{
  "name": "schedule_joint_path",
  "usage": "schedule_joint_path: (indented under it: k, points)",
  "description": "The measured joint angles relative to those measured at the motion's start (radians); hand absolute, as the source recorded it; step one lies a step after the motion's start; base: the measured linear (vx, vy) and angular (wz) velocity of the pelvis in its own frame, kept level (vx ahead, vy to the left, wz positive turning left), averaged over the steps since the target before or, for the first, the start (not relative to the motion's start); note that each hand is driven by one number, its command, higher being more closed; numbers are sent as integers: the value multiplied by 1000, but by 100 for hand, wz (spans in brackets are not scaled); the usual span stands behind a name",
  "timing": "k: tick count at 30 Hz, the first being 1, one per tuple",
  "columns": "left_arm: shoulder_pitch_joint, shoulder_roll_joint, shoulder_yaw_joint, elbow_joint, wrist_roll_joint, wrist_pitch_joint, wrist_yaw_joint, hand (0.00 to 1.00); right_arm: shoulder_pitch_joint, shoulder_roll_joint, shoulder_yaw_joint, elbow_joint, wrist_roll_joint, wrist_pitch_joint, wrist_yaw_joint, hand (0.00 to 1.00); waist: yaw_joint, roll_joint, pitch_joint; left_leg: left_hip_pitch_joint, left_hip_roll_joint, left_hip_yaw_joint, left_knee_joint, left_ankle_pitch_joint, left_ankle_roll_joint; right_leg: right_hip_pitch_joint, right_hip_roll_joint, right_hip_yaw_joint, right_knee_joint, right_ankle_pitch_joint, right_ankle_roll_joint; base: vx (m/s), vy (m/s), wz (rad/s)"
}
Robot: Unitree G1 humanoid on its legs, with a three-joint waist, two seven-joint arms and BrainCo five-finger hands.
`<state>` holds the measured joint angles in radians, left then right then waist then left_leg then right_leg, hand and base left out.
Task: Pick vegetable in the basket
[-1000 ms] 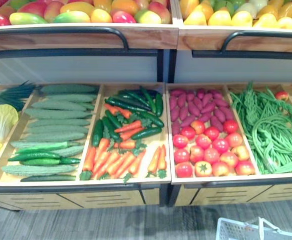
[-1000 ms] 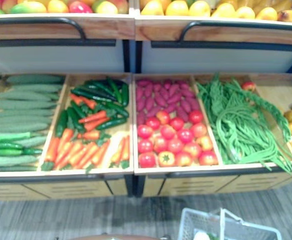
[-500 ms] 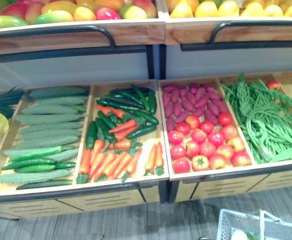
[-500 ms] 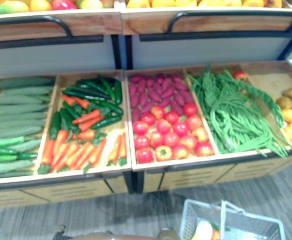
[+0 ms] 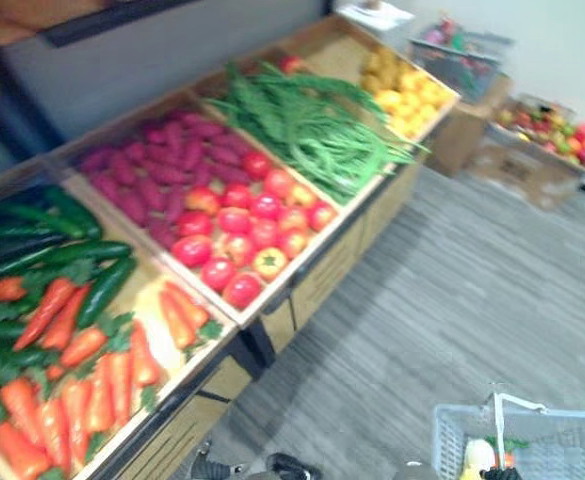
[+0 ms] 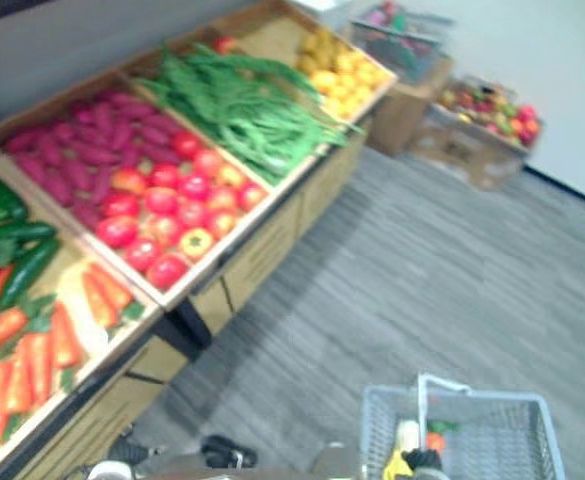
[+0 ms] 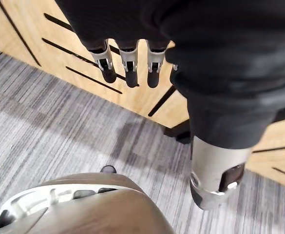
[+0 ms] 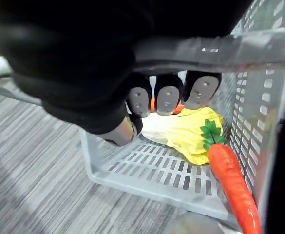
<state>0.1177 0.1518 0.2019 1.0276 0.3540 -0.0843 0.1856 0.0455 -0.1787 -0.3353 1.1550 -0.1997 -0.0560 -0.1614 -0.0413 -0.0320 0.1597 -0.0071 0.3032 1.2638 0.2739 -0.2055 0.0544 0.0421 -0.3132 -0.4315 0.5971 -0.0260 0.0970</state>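
Our view has swung from the vegetable stand (image 5: pixel 327 280) toward open floor (image 5: pixel 472 300), so we seem to be moving on. Our right hand (image 8: pixel 167 100) grasps the handle (image 8: pixel 220 48) of the basket (image 8: pixel 147 170), where a carrot (image 8: pixel 230 175) and cabbage (image 8: pixel 186 134) lie just beneath it. Our left hand (image 7: pixel 127 61) hangs released, empty.

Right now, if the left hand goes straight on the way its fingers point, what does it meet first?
Probably the light wooden cabinet front with dark slots. The left hand points at it with nothing visible between, though the gap is hard to judge.
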Motion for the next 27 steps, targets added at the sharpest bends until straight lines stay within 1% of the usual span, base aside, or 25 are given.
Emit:
schedule_joint_path:
  k: [1, 2, 3, 4, 5, 7, 8, 9, 10, 11, 12, 13, 14, 15, 16, 17, 18, 20, 21, 22, 23, 24, 25, 26, 27]
  points:
    - [-2, 0, 0, -3, 0, 0, -2, 0, 2, -1, 11, 0, -1, 1, 1, 100, 9, -4, -7, -10, 25, 43, 30, 3, 5, 9, 4, -6, -105, -19, 28, -174, -281, -155]
    - [-5, -3, -1, -5, 0, 0, -3, 0, 2, -2, 30, 0, 0, 2, 1, 100, 20, -2, -9, -12, 53, 70, 50, 11, 20, 24, 25, -25, -198, -69, 47, -241, -416, -160]
    - [-5, -6, -1, -5, 0, 0, -3, 0, 0, -3, 38, 1, 0, 2, 2, 100, 22, -1, -9, -16, 64, 69, 57, 18, 33, 28, 38, -28, -239, -86, 50, -301, -495, -171]
    - [4, -15, -6, -4, 1, 0, -3, 0, 1, -4, 67, 0, -2, 3, 2, 100, 27, 2, -23, -27, 94, 66, 81, 29, 51, 41, 69, -28, -321, -102, 55, -286, -447, -154]
    - [10, -29, -10, -2, 6, 2, -3, 0, 11, -6, 87, -4, -1, 0, 2, 100, 21, 15, -41, -31, 114, 66, 106, 36, 53, 62, 108, -27, -403, -103, 55, -249, -404, -136]
    - [5, -35, -24, -3, 14, 0, -2, 0, 52, -13, 84, -9, 2, -2, -2, 100, 15, 32, -52, -13, 140, 60, 113, 53, 51, 91, 131, -23, -447, -103, 55, -159, -271, -59]
    - [5, -46, -48, -3, 20, 0, -1, 0, 80, -19, 67, -9, 3, -2, -3, 100, 15, 49, -63, 11, 142, 52, 99, 72, 45, 109, 134, -16, -443, -103, 55, -105, -127, -26]
    - [7, -54, -55, -3, 22, 0, -1, 0, 92, -23, 61, -8, 4, 0, -4, 100, 15, 56, -68, 19, 139, 32, 91, 84, 40, 110, 134, -6, -430, -103, 55, -87, -65, -34]
    - [14, -66, -59, -5, 24, -1, 3, 0, 104, -33, 63, -1, 3, 1, -3, 100, 16, 64, -73, 25, 137, -68, 95, 115, 29, 105, 130, 27, -400, -103, 53, -57, -58, -47]
    - [22, -65, -57, -5, 25, -1, 4, 0, 102, -35, 72, 0, 2, 1, -2, 100, 22, 63, -74, 22, 133, -165, 100, 136, 23, 108, 128, 47, -396, -104, 51, -52, -155, -95]
    - [42, -62, -48, -3, 25, -1, 5, 0, 91, -39, 102, -3, -1, -3, -1, 100, 26, 60, -75, -12, 131, -385, 158, 164, 7, 109, 129, 98, -401, -103, 50, -38, -169, -105]
    - [46, -62, -40, 0, 23, -1, 8, 0, 82, -42, 119, -4, -10, -13, 0, 100, 34, 51, -76, -59, 64, -605, 136, 110, -82, 102, 110, 163, -406, -106, 44, -21, -32, -167]
    - [47, -74, -38, 1, 22, -9, 9, 0, 55, -52, 121, 0, -24, -20, 0, 100, 72, 56, -75, -66, -91, -918, -2, 74, -143, 54, 87, 264, -404, -107, 44, 19, 183, -155]
    - [47, -79, -38, 2, 22, -16, 9, 0, 46, -56, 124, 0, -32, -22, 1, 100, 83, 64, -74, -52, -132, -1003, -65, 107, -141, 37, 95, 291, -406, -107, 45, 64, 257, -151]
    - [41, -70, -36, 11, 21, -17, 8, 0, 26, -46, 129, 1, -42, -23, 5, 100, 80, 53, -68, -24, -142, -1052, -102, 100, -154, 30, 104, 317, -418, -108, 50, 86, 145, -75]
    - [39, -57, -42, 8, 22, -19, 8, 0, 23, -30, 128, 0, -46, -28, 12, 100, 72, 39, -60, -24, -150, -1058, -92, 101, -154, 30, 99, 326, -426, -101, 60, 47, 54, -42]
    - [40, -47, -47, 8, 22, -24, 8, 0, 26, -19, 127, 0, -46, -38, 16, 100, 73, 27, -56, -24, -152, -1057, -92, 100, -154, 30, 98, 328, -434, -97, 63, -5, 49, -18]
    - [37, -15, -44, 10, 22, -24, 7, 0, 34, 9, 126, 0, -46, -53, 19, 100, 72, -12, -54, -25, -155, -1035, -104, 101, -154, 27, 94, 336, -463, -96, 62, -80, 60, -26]
    - [37, -6, -44, 16, 24, -24, 7, 0, 33, 9, 125, -1, -46, -56, 18, 100, 72, -15, -56, -24, -155, -1028, -115, 104, -159, 17, 94, 338, -471, -96, 62, -101, 12, -35]
    - [33, -7, -45, 26, 24, -25, 6, 0, 32, 5, 125, -3, -48, -58, 18, 100, 71, -12, -56, -21, -157, -1026, -135, 110, -166, 7, 94, 338, -479, -96, 62, -135, -8, -38]
    - [26, -8, -46, 37, 36, -24, 6, 0, 31, -1, 125, -4, -49, -60, 17, 100, 70, -9, -58, -16, -164, -1018, -177, 136, -172, -8, 93, 345, -495, -97, 63, -116, -15, -33]
    - [22, -9, -46, 40, 46, -24, 6, 0, 30, -4, 122, -5, -49, -60, 17, 100, 70, -14, -61, -10, -167, -1010, -205, 154, -172, -16, 92, 351, -501, -97, 63, -157, -31, -31]
    - [20, -14, -50, 43, 59, -23, 5, 0, 26, -9, 107, -5, -53, -61, 17, 100, 66, 0, -60, -1, -172, -1003, -259, 190, -171, -34, 93, 359, -509, -96, 74, -160, -49, -19]
    - [18, -25, -50, 50, 61, -21, 4, 0, 29, -19, 90, -5, -53, -59, 16, 100, 54, 6, -55, 17, -176, -1004, -317, 226, -170, -53, 97, 359, -501, -99, 77, -182, -65, -11]
    - [19, -32, -51, 51, 61, -20, 4, 0, 34, -22, 78, -5, -53, -58, 17, 100, 48, 14, -55, 24, -177, -1005, -343, 239, -170, -59, 99, 359, -494, -104, 78, -145, -55, 1]
